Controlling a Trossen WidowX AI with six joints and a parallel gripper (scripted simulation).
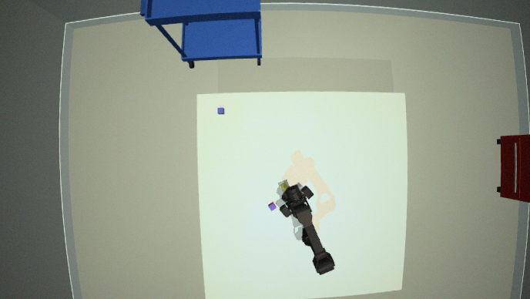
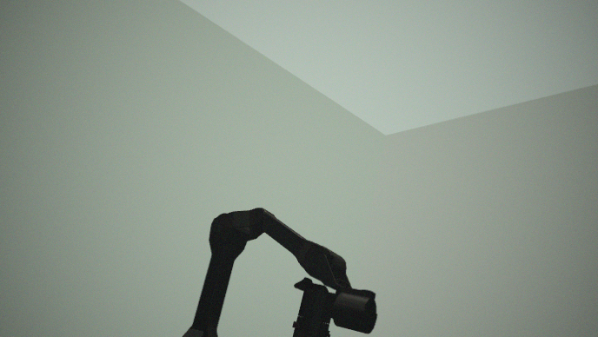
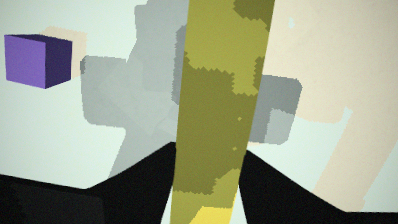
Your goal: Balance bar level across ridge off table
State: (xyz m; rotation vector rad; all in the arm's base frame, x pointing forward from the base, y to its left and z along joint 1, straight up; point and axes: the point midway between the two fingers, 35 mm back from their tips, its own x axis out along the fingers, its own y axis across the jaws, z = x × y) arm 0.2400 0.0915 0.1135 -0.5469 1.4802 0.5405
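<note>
One arm, one gripper (image 3: 207,165), its dark fingers closed partway on one yellow-olive bar (image 3: 220,100); in the wrist view the bar runs up the frame from between them, held above the pale table (image 1: 347,154). Seen from the top, only a short yellow tip of the bar (image 1: 284,186) shows at the front of the gripper (image 1: 290,191), near the middle of the table. The ridge cannot be made out for certain; grey blocky shapes lie under the bar in the wrist view, but whether they are shadow or object is unclear. Two small cubes counted: one purple cube (image 1: 272,206) just left of the gripper, apart from it, also seen at upper left in the wrist view (image 3: 37,60); one blue cube (image 1: 220,111) near the table's far left corner. One blue shelf cart (image 1: 216,31) beyond the far edge, shelves bare as far as visible. One red cabinet (image 1: 515,167) at the right wall. No readable writing or labels anywhere. The exterior view shows only the arm (image 2: 269,234) in dark silhouette against the walls.
</note>
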